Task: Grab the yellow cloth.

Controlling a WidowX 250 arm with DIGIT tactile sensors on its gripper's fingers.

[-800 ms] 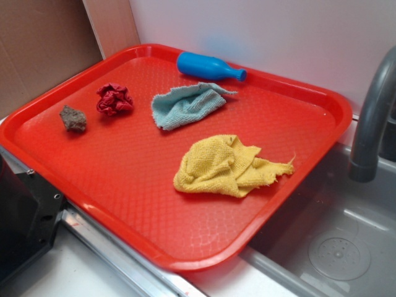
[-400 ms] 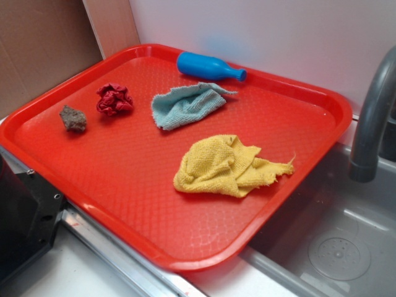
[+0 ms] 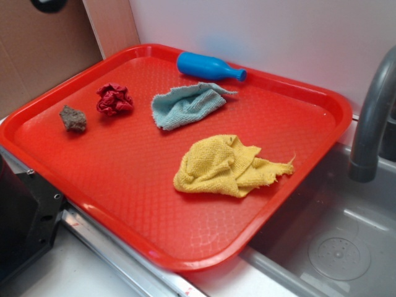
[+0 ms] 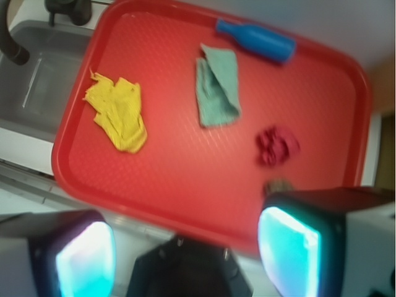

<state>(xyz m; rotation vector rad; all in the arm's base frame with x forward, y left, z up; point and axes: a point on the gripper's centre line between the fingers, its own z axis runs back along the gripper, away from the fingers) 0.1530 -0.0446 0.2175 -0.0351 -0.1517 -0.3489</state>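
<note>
A red tray (image 3: 124, 185) sits on a pale surface (image 3: 62, 278) beside a grey sink (image 3: 334, 241), and everything to be handled lies on it. The yellow cloth (image 3: 226, 166) is crumpled into a loose heap on the half of the tray nearest the sink, with one frayed corner trailing out toward the tray's rim; nothing touches it. Well apart from it, toward the back wall, lies a pale blue-green rag (image 3: 185, 104), folded over on itself, and just behind that a blue bottle (image 3: 209, 67) lies on its side close to the far rim. On the other side of the tray a small red wad (image 3: 114, 99) rests near a brownish lump (image 3: 73, 118) (rough and stone-like, though what it is cannot be told). The grey tap (image 3: 371, 124) rises at the sink's edge. In the wrist view the gripper (image 4: 185, 247) looks down from high above the tray, over the rim on the side of the red wad (image 4: 277, 145) and well away from the yellow cloth (image 4: 119, 114), which shows at the far left of that picture beside the sink. The fingers (image 4: 83, 260) stand wide apart with nothing between them, their pads glowing pale cyan, and they touch none of the things on the tray
</note>
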